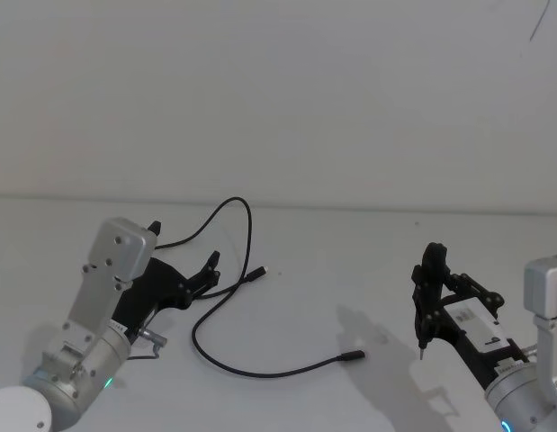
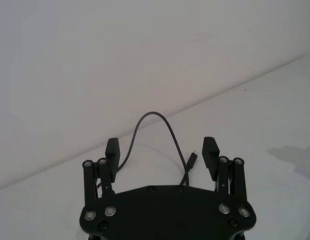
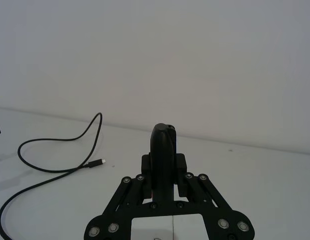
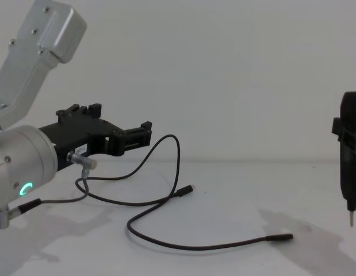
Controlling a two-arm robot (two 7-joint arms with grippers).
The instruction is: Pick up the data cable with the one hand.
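The left gripper (image 1: 184,245) is at the lower left of the head view, low over the white table (image 1: 350,270), with its fingers (image 2: 211,151) spread wide apart and nothing clamped. The data cable (image 1: 269,373) lies on the table in the centre-left of the frame. One run rises from beside the left gripper into a tall loop toward the upper centre, then drops to the silver-tipped plug (image 1: 259,273) just right of the gripper. A second run curves down and right to the dark plug (image 1: 352,356) at lower centre. In the left wrist view the loop (image 2: 153,116) sits ahead of the open jaws, framed between them. Whether the cable touches either finger cannot be told. A grey lead (image 4: 80,172) with a metal plug hangs under the left arm. The right gripper (image 1: 431,301) is at the lower right, raised, closed on a dark pen-like tool (image 3: 164,150) with its needle tip pointing down, well apart from the cable.
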